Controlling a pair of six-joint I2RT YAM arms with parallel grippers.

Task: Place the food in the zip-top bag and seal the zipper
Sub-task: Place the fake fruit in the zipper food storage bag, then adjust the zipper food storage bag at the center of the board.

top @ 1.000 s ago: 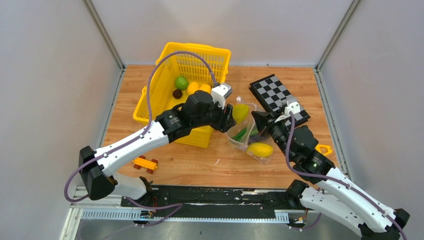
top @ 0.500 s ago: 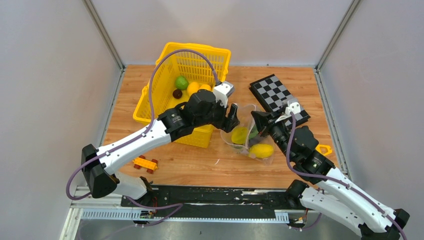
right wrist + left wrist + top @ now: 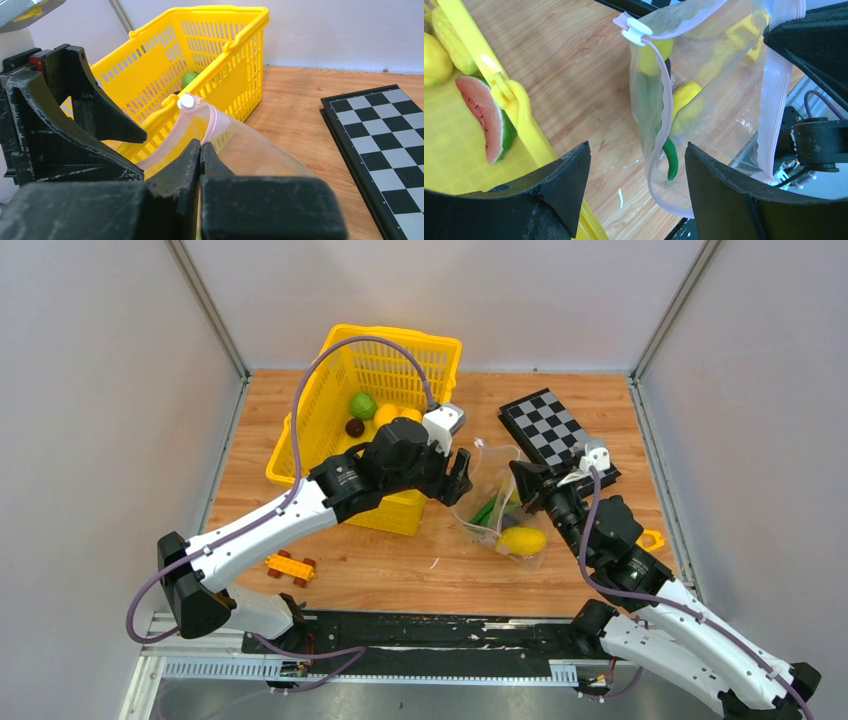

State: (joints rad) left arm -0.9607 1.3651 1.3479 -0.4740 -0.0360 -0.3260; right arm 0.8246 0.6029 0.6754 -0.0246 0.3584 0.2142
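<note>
The clear zip-top bag (image 3: 497, 502) stands open between my grippers, its pink zipper (image 3: 774, 95) apart, with a white slider (image 3: 636, 29). Inside lie a yellow fruit (image 3: 522, 540) and a green pod (image 3: 669, 161). My right gripper (image 3: 521, 478) is shut on the bag's upper edge (image 3: 201, 146). My left gripper (image 3: 460, 475) is open and empty just left of the bag's mouth, and it looks down on the bag in the left wrist view (image 3: 638, 150). A watermelon slice (image 3: 488, 120), a green ball (image 3: 362, 405), a dark ball (image 3: 354, 427) and yellow fruits (image 3: 387, 416) lie in the basket.
The yellow lattice basket (image 3: 330, 380) stands at the back left, close behind my left gripper. A chequerboard (image 3: 545, 425) lies at the back right of the bag. An orange toy car (image 3: 290, 567) sits at the front left. A small yellow piece (image 3: 650, 538) lies at the right.
My left gripper held a yellow-green fruit over the bag, let it fall inside, and has drawn back a little, open. The right gripper keeps hold of the bag's edge.
</note>
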